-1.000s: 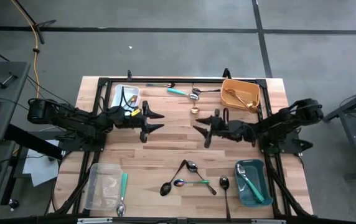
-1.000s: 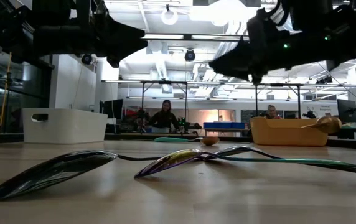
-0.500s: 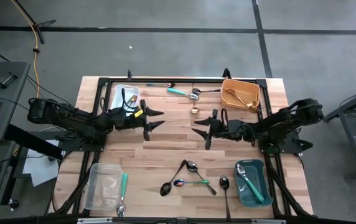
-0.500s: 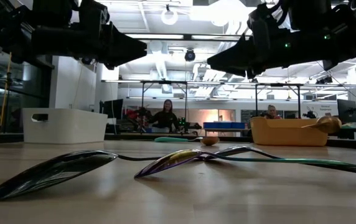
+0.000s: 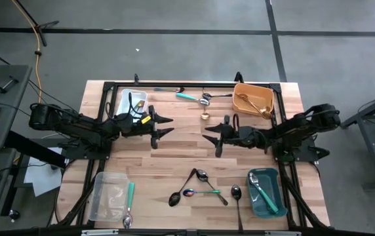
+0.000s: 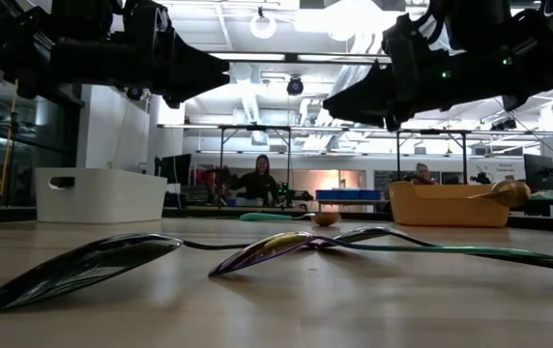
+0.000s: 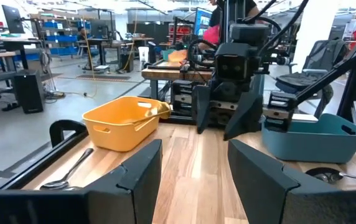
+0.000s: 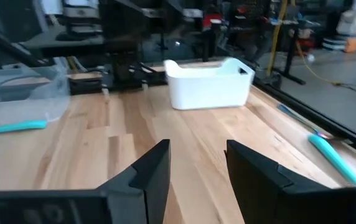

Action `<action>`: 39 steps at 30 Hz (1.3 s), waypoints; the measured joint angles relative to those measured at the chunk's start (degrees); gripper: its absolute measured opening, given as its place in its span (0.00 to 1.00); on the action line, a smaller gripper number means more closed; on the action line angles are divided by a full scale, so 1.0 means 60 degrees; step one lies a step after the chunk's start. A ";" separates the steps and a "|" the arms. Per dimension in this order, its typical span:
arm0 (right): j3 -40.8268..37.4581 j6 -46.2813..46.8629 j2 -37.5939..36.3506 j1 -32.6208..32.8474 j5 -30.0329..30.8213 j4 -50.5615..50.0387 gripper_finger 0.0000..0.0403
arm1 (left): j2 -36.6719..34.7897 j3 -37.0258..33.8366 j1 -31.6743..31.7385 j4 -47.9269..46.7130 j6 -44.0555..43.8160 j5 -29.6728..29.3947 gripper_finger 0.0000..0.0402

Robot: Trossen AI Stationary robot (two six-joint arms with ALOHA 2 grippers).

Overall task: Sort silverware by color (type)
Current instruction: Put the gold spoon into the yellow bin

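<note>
Left hand (image 5: pixel 163 127) was spread and empty, hovering above mid-worktop, pointing toward the right arm. Right hand (image 5: pixel 214 136) faced it, fingers also apart, nothing pinched. Both sat well above the wood, likely parked between picks.

Silverware was split up. Loose cluster near the front edge: black spoons (image 5: pixel 177 196), an iridescent spoon (image 5: pixel 189 193), another black one (image 5: pixel 236 194), handles crossing and touching. Second loose group at the far edge: a teal-handled piece (image 5: pixel 186 96) and a gold spoon (image 5: pixel 205 116). Already binned by colour, it seemed: gold in the orange bin (image 5: pixel 238 89), teal in the blue bin (image 5: pixel 271 200). Another teal piece (image 5: pixel 130 195) lay beside the clear bin (image 5: pixel 99 196).

Room: the worktop (image 5: pixel 181 154) between the hands and the front cluster was bare, so a straight descent looked open. Bins hugged the four corners near the frame rails, so drops there would be tight.
</note>
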 joint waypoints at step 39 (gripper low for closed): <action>0.6601 -0.4561 0.3881 -0.2454 0.0278 -1.2203 0.37 | 0.0000 -0.0004 -0.0175 -0.0146 0.0022 0.0087 0.44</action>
